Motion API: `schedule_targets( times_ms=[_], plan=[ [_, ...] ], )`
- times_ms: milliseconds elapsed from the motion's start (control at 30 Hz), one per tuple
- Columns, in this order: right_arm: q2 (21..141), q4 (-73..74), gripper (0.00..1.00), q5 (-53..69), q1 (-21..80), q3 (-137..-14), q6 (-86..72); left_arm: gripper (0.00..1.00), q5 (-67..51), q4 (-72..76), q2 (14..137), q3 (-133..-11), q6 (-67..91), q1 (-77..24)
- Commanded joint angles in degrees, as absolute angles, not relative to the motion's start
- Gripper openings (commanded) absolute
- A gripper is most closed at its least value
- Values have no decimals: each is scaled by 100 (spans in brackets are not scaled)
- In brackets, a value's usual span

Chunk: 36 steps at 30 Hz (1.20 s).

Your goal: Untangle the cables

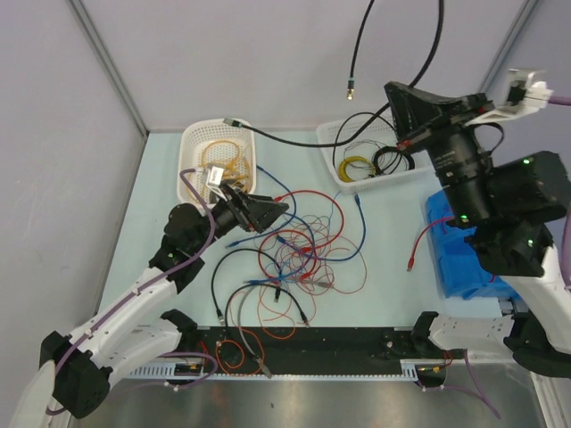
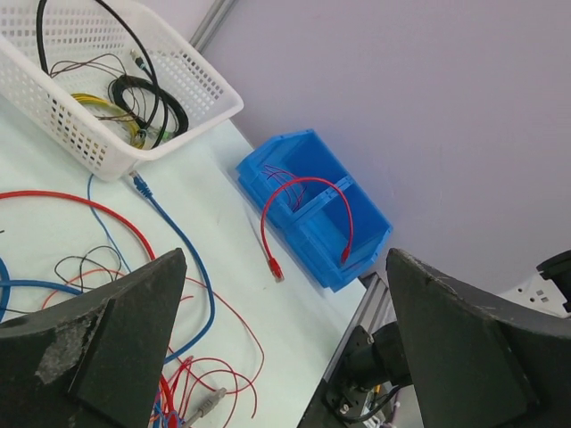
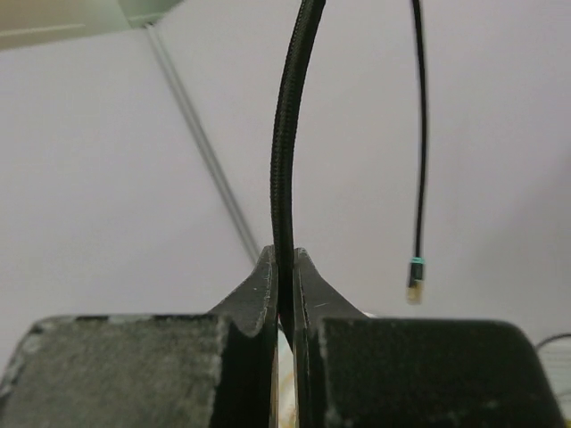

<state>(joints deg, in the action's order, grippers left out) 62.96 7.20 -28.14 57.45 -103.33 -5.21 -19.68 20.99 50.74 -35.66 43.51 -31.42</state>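
A: How far along are we?

B: Partway, we'd say. The tangle of thin red, blue and black cables [image 1: 299, 254] lies mid-table on the pale green tabletop [image 1: 393, 223], loops crossed over each other. That's the bulk left.

A: Anything sorted?

B: Looks so. Yellow-orange wires sit in the left white perforated plastic basket [image 1: 186, 147], and a yellow coil and black leads sit in the right white basket [image 1: 328, 150]. A short red patch cable [image 2: 303, 183] is draped over the blue plastic bin [image 2: 312, 214].

A: Grippers?

B: The left gripper [image 2: 285, 259] has its jaws spread wide with nothing in them, and it hovers at the tangle's left edge. The right gripper [image 3: 284, 259] is raised and clamped tight on a thick black braided cable [image 3: 290, 134].

A: So we log it as mid-task?

B: Yes, most separating isn't done.
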Motion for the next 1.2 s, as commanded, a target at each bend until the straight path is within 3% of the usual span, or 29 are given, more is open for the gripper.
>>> schedule_targets(
  times_ms=[0, 433, 633, 1167],
  plan=[
    [6495, 658, 0, -3138, 5214, -10099, -386, 100, -1969, 2015, 4904, -3638, 4316, -3129],
    [7259, 800, 0, -1145, 1030, -9475, -3066, 100, -1512, -412, 4211, -3288, 4025, -3129],
    [7936, 361, 0, -827, 467, -9448, -3322, 100, -1318, -668, 3709, -2953, 4034, -3120],
    [9685, -62, 0, -572, 370, -8930, -3182, 99, -1564, -369, 4139, -2558, 4201, -3129]
  ],
)
